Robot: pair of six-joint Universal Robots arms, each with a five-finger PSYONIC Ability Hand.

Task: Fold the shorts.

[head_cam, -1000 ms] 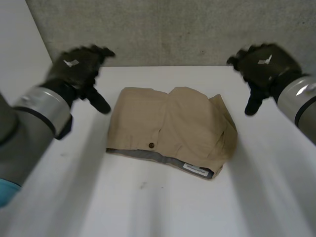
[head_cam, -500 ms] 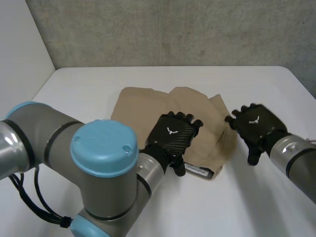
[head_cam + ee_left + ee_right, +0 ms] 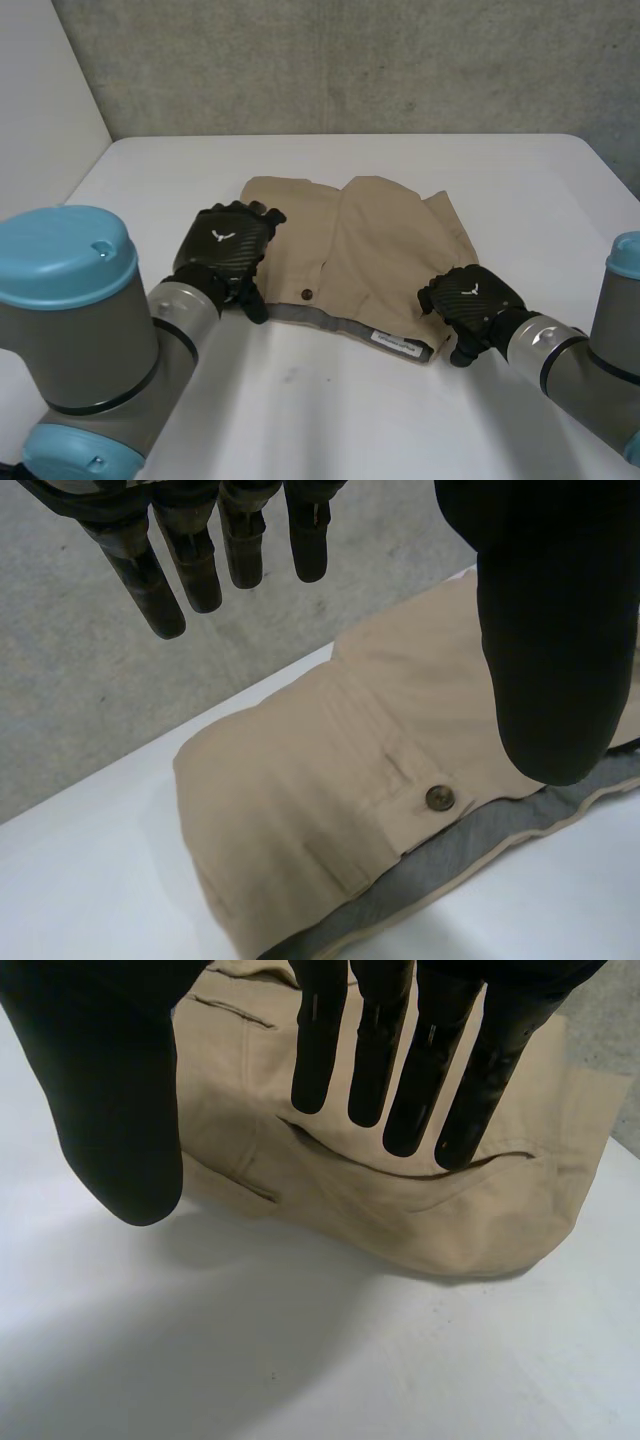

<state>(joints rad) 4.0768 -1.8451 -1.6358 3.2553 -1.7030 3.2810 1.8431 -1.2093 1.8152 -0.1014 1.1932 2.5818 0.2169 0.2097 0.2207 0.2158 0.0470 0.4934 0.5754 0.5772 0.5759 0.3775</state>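
The shorts (image 3: 350, 260) lie partly folded at the middle of the table (image 3: 330, 420), waistband nearest the robot, with the left robot hand (image 3: 225, 250) at one side edge and the right robot hand (image 3: 468, 300) at the other, both wide and empty, probably poised to grasp; only the wall (image 3: 350, 60) stands behind

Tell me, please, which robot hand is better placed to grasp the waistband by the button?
Probably the left robot hand: open, its thumb hangs close by the button on the waistband. The right robot hand, also open, is at the shorts' opposite corner, farther from the button.
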